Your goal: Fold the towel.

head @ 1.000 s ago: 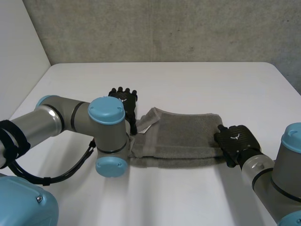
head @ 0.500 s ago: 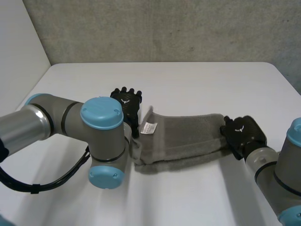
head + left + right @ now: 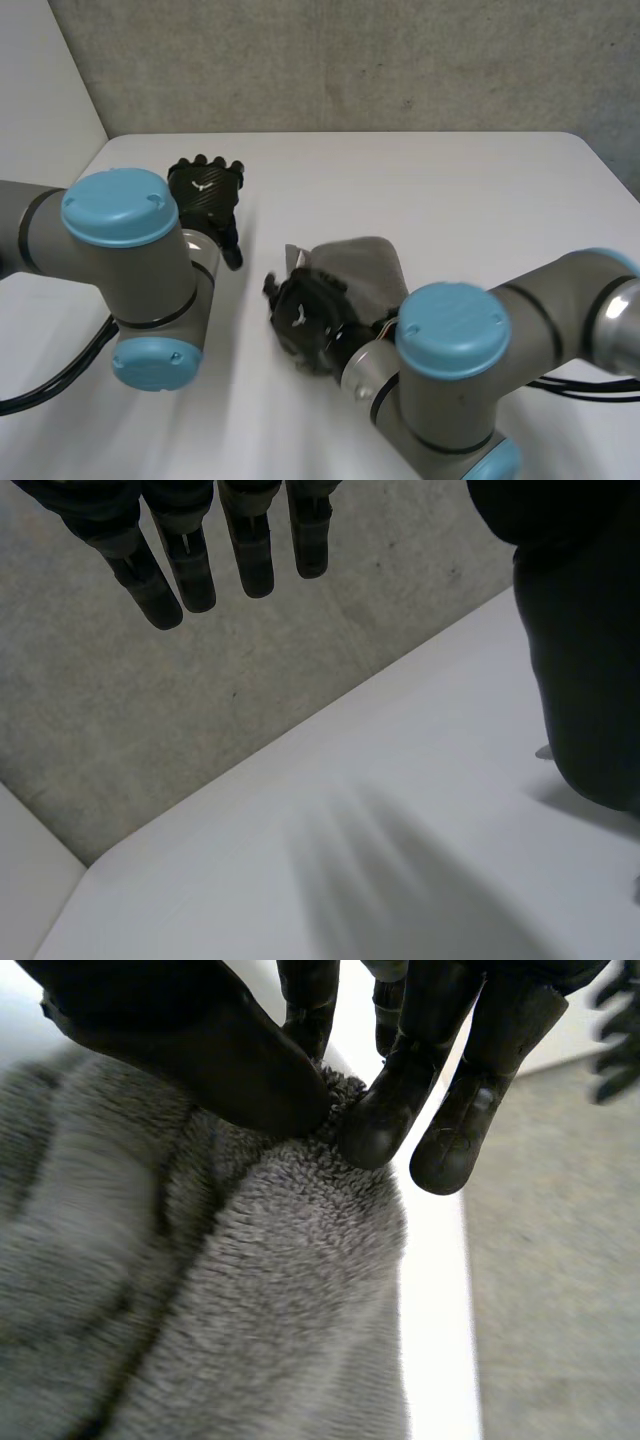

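On the white table (image 3: 450, 180), right hand (image 3: 305, 315) fingers pinching grey towel (image 3: 365, 265) edge, left hand (image 3: 207, 190) fingers straight

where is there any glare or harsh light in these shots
Head view: the table is lit softly and evenly, no hot spots. Right wrist view: the table strip beside the towel, by the right hand pinching it, glares white. Left wrist view: the left hand is dark against the lit wall.

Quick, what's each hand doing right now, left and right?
Left hand: open, holding nothing.
Right hand: shut, pinching the towel.
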Motion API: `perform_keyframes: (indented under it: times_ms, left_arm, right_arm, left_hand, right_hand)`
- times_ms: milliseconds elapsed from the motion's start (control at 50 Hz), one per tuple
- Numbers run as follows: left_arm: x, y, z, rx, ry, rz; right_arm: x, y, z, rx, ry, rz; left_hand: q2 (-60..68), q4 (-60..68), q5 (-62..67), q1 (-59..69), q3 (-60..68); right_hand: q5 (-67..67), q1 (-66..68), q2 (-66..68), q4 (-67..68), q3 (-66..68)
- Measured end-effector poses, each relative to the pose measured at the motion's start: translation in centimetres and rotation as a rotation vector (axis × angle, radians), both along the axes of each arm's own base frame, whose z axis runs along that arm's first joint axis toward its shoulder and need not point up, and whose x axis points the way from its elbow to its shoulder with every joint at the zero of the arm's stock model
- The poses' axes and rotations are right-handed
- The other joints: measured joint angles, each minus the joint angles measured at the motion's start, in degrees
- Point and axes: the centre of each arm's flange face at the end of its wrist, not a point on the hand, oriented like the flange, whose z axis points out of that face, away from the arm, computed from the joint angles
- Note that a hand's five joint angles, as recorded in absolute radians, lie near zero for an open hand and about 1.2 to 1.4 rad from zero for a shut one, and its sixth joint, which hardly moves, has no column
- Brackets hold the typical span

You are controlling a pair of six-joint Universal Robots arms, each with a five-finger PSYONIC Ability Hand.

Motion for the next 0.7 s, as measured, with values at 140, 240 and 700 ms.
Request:
perform_keyframes:
  times_ms: [140,240,700]
  left_arm:
    - [0.8,0.1,-0.1,-0.009,0.006,0.013]
    - [0.8,0.0,0.0,-0.024,0.017,-0.002]
    - [-4.8,2.6,0.3,-0.01,0.172,-0.242]
  right_arm:
    - [-0.6,-0.1,0.9,0.012,-0.037,-0.023]
    - [-1.9,-1.2,4.0,0.051,-0.19,-0.105]
    - [-9.8,-9.5,7.9,0.621,-0.708,-0.556]
  left_hand:
    - [0.0,0.0,-0.01,0.0,0.0]
    - [0.0,0.0,0.0,0.0,0.0]
    - [0.0,0.0,-0.01,0.0,0.0]
  right_hand:
    - [-48.86,-45.97,14.35,-45.89,-44.38]
    - [-64.73,-59.54,1.66,-60.86,-60.39]
    - [-67.24,-62.67,-0.24,-61.76,-62.36]
